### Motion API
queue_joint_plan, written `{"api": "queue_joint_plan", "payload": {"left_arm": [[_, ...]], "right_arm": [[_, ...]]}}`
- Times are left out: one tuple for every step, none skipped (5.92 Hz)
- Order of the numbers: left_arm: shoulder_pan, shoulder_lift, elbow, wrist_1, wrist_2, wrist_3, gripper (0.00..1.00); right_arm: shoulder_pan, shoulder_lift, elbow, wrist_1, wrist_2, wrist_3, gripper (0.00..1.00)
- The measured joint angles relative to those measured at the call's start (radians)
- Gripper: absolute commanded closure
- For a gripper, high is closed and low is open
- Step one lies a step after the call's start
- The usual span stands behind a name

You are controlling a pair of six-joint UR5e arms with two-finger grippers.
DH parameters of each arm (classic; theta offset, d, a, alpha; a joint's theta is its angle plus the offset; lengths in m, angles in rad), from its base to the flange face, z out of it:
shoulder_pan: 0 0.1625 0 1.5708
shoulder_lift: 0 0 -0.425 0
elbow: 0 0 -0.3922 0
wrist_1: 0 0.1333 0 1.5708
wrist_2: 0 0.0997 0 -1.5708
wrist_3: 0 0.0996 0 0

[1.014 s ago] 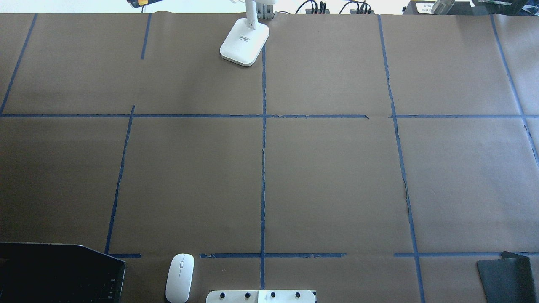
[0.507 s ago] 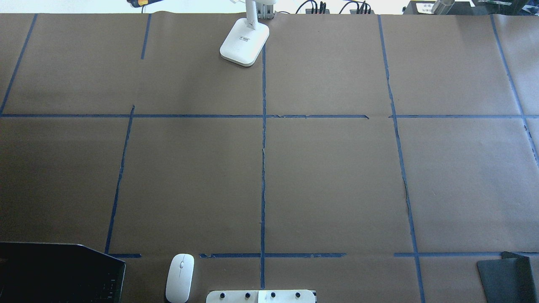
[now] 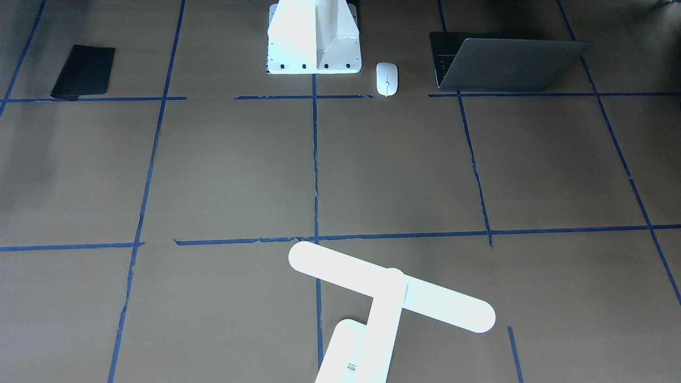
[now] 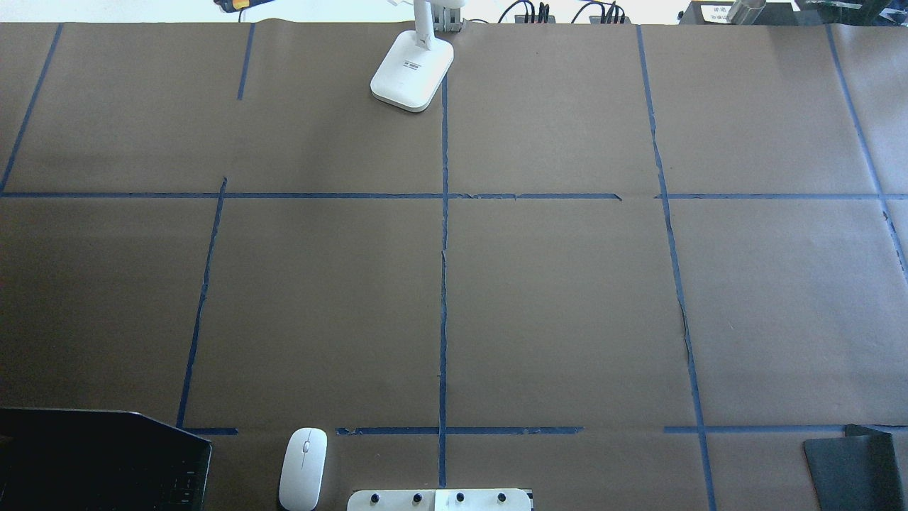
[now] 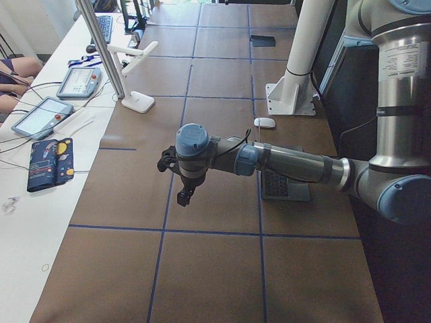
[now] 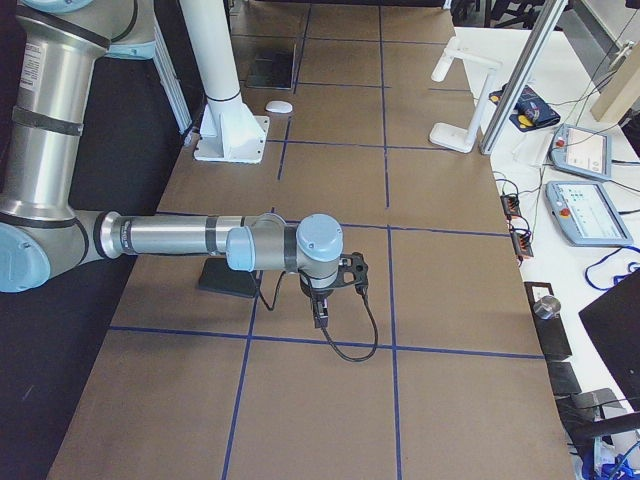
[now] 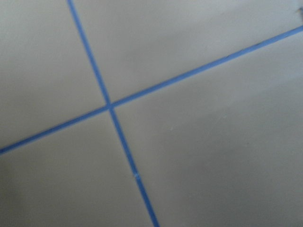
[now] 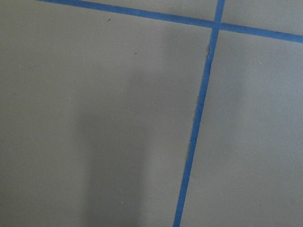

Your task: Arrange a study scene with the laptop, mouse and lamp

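We find the mouse (image 3: 387, 78) just beside the pedestal (image 3: 314, 40), and cannot tell whether the left gripper (image 5: 183, 196) or right gripper (image 6: 320, 316) is clenched.

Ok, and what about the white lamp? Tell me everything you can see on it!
The lamp is bright white and smooth, and looks like plastic. It has a flat rounded base, a stem rising from it, and a long pill-shaped bar head set across the top like a T. It stands at the far edge of the brown table, across from the robot, right by a blue tape line. Only the table touches it.
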Motion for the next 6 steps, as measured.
{"api": "queue_joint_plan", "payload": {"left_arm": [[0.058,-0.004,-0.014,-0.110,-0.077,-0.056,0.00],[0.136,-0.032,-0.048,-0.193,-0.113,-0.118,0.00],[0.216,-0.051,-0.106,-0.238,-0.122,-0.155,0.00],[0.303,-0.056,-0.180,-0.255,-0.120,-0.172,0.00],[0.395,-0.055,-0.254,-0.260,-0.117,-0.173,0.00],[0.479,-0.045,-0.304,-0.261,-0.115,-0.121,0.00]], "right_arm": [[0.000,0.000,0.000,0.000,0.000,0.000,0.00],[0.000,-0.001,0.000,0.000,0.000,-0.001,0.00],[0.000,0.000,0.000,0.000,0.000,-0.001,0.00],[0.000,0.000,0.000,0.000,0.000,-0.001,0.00],[0.000,0.000,0.000,0.000,0.000,-0.001,0.00],[0.000,0.001,-0.001,0.000,-0.001,-0.001,0.00]]}}
